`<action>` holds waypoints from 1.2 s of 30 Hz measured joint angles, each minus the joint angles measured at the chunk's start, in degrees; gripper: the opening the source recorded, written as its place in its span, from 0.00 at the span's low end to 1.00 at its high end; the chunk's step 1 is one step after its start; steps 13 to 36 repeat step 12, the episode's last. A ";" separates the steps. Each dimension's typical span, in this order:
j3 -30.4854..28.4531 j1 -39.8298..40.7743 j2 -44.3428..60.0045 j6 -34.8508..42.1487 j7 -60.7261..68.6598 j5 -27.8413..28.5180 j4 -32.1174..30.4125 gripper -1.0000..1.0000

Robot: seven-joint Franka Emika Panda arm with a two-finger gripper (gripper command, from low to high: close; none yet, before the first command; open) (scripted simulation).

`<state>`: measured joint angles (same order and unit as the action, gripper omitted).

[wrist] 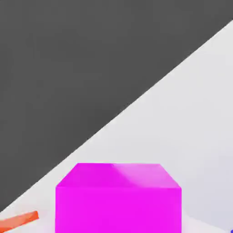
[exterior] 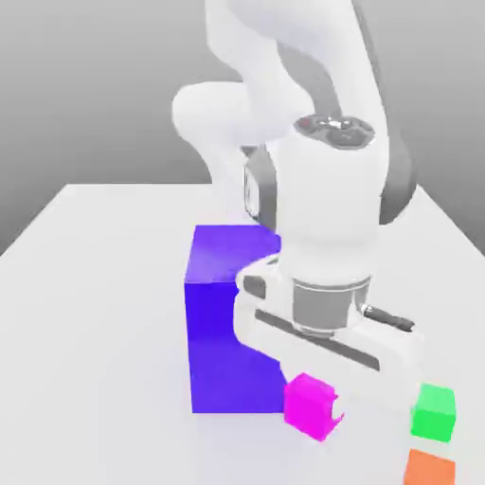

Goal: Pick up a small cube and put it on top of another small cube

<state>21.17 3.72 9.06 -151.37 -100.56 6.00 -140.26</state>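
From over here, one camera looks slightly down across the table [exterior: 104,332] toward the arm [exterior: 332,189], taking in the wide scene. The hand's camera sits close to the pink cube [exterior: 311,407] [wrist: 118,207]; both views share that cube, the table and an orange block [exterior: 429,469] [wrist: 18,221].

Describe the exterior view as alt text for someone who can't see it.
A white robot arm reaches down over a pale table, its pincer at a small magenta cube. Behind that stands a big blue-purple block; toward the exterior view's right are a small green cube and, nearer the camera, an orange one.
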 joint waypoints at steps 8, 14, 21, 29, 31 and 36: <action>3.35 -10.01 5.84 -3.10 -6.50 8.24 -1.01 0.00; 1.19 -11.75 8.85 -5.52 -8.65 11.24 -0.76 1.00; 1.19 -11.75 8.85 -5.52 -8.65 11.24 -0.76 1.00; 1.19 -11.75 8.85 -5.52 -8.65 11.24 -0.76 1.00; 1.19 -11.75 8.85 -5.52 -8.65 11.24 -0.76 1.00; 1.19 -11.75 8.85 -5.52 -8.65 11.24 -0.76 1.00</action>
